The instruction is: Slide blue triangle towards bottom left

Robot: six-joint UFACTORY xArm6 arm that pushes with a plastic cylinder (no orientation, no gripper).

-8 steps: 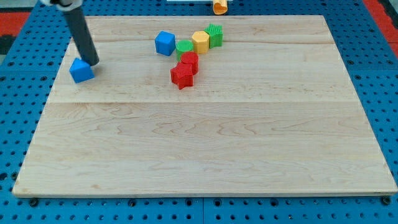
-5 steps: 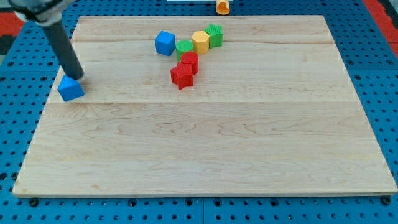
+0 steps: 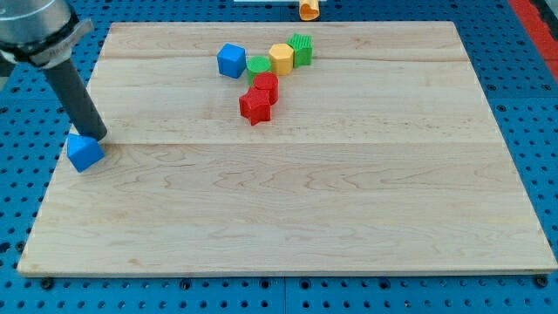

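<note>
Your rig had no pincer; my tip [image 3: 97, 137] touched blue triangle [image 3: 85, 152] at table [image 3: 288, 209] left edge. Further push risked tipping it off.

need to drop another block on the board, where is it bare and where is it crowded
Bare: the whole lower half of the wooden board, below the red blocks, and the right side. Crowded: the top centre cluster around the blue cube and yellow block. At the left edge, my tip touches the blue triangle.
</note>
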